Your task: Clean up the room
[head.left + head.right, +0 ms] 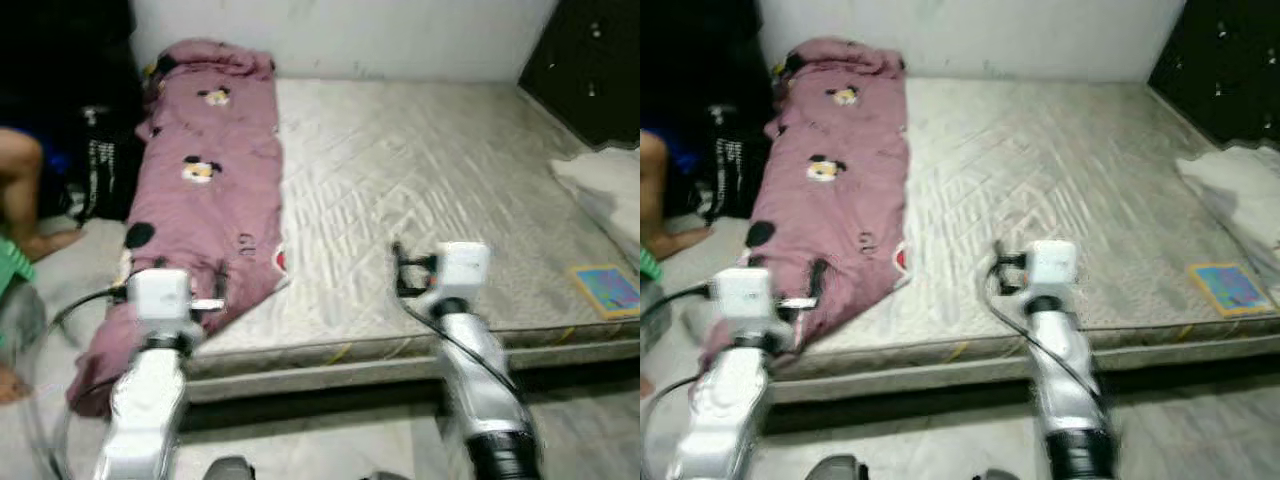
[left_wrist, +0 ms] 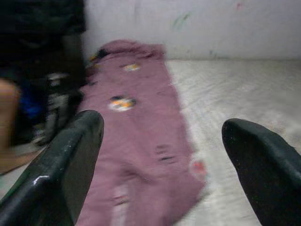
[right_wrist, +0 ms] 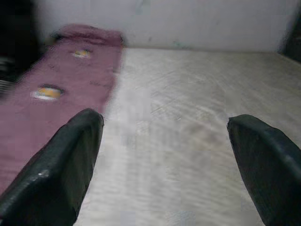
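Note:
A mauve blanket (image 1: 210,170) with cartoon mouse prints lies lengthwise along the left side of a grey quilted mattress (image 1: 430,170) on a low bed base. Its near end hangs over the mattress's front left corner. My left gripper (image 2: 162,127) is open and held over that near end, its fingers (image 1: 217,280) pointing along the blanket. My right gripper (image 3: 164,127) is also open, above the bare front middle of the mattress, with its fingers (image 1: 400,270) holding nothing. A small colourful book (image 1: 607,288) lies at the mattress's front right edge.
A white cloth (image 1: 605,185) lies on the right side of the mattress below a dark cabinet (image 1: 590,60). At the left sit a person's leg (image 1: 20,190), a black bag (image 1: 100,160) and something green (image 1: 12,262). Grey floor (image 1: 330,450) runs along the front.

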Motion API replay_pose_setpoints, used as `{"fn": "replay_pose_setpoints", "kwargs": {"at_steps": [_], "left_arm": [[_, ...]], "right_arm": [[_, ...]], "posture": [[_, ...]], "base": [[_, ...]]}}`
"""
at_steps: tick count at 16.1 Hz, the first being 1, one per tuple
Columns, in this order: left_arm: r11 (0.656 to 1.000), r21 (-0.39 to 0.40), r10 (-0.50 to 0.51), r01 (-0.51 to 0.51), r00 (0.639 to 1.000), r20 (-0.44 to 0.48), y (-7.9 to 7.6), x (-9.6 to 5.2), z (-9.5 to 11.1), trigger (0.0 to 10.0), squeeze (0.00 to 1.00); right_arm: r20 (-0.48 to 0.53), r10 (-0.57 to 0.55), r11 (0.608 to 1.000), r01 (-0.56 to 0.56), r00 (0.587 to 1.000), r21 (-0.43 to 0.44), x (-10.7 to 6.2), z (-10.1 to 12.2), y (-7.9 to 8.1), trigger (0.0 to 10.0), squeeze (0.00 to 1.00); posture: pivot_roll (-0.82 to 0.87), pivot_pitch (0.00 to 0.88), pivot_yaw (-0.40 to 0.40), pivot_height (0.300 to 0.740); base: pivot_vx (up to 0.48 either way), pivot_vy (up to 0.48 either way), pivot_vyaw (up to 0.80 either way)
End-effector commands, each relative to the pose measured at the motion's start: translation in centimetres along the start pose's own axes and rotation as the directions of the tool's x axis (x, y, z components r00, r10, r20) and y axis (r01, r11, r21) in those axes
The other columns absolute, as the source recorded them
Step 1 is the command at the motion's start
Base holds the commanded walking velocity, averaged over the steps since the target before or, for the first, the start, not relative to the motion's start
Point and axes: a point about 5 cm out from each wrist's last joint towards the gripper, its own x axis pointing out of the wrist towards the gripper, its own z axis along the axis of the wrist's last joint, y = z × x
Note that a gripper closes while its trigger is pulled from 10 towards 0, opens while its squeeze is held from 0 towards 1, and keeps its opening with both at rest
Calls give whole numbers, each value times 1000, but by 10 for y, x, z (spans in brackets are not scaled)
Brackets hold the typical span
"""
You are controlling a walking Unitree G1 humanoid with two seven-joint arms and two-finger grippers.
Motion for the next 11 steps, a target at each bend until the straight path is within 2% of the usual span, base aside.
{"fn": "replay_pose_setpoints", "kwargs": {"at_steps": [1, 5, 11], "left_arm": [[1000, -15, -19, 19, 1000, 23, -8, 4, 8, 10000, 0], [1000, -20, -15, 15, 1000, 17, -9, 3, 9, 10000, 0], [1000, 1, -22, 22, 999, 35, -12, 5, 13, 10000, 0]], "right_arm": [[2, -19, 1000, 19, 1000, -15, -1, 4, -10, 10000, 0], [-8, -17, 1000, 17, 1000, -19, -2, 5, -10, 10000, 0], [-20, -6, 999, 5, 1000, -39, -1, 5, -8, 10000, 0]], "posture": [[55, 0, -54, 740], [52, 0, -56, 740], [53, 0, -56, 740]], "base": [[0, 480, 0], [0, 480, 0], [0, 0, 0]]}}
